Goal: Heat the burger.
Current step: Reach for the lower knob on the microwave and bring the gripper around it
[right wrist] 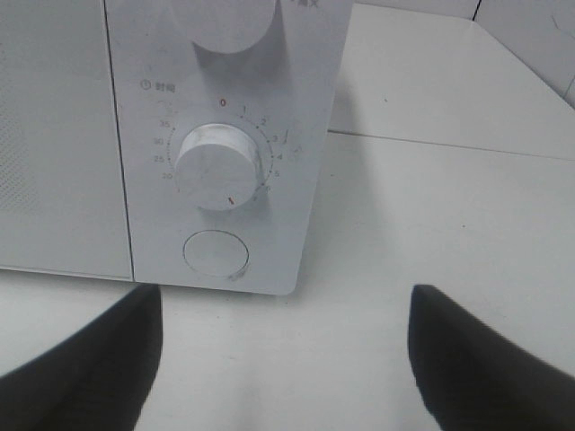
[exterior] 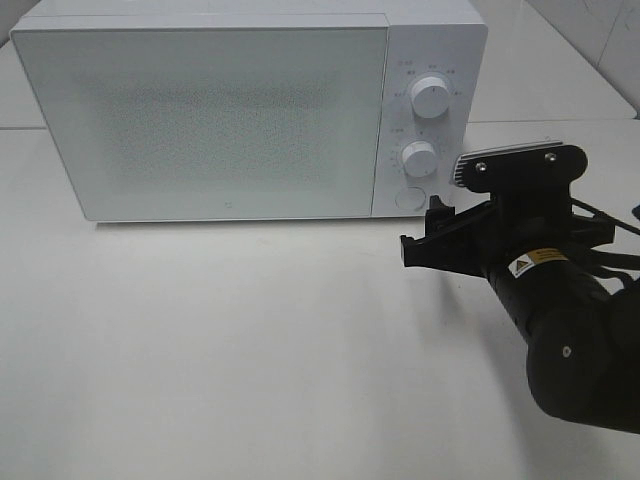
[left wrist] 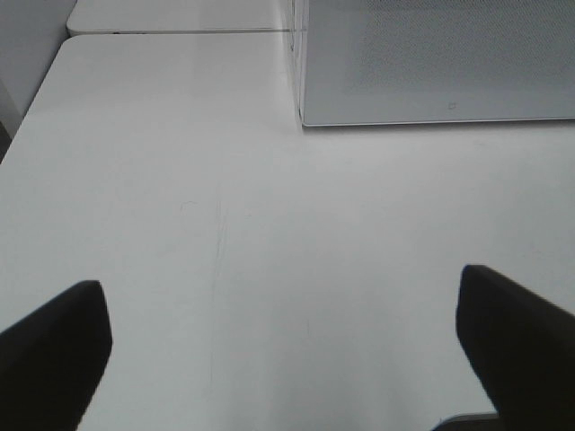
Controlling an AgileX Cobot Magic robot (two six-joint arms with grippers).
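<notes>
The burger is not in view in any frame. The white microwave point(exterior: 230, 110) stands at the back of the table with its frosted door shut; nothing shows through it. My right gripper point(exterior: 420, 230) is open and empty, just in front of the control panel, close to the round door button point(exterior: 408, 198). In the right wrist view the gripper point(right wrist: 283, 359) faces the timer knob point(right wrist: 220, 166) and the button point(right wrist: 216, 253); the knob's red mark points away from 0. My left gripper point(left wrist: 283, 350) is open and empty above bare table, off the microwave's left front corner point(left wrist: 301, 117).
An upper knob point(exterior: 430, 96) sits above the timer knob point(exterior: 419, 157) on the panel. The white table point(exterior: 250, 340) stretches in front of the microwave. A table seam runs behind it on the right point(right wrist: 449, 144).
</notes>
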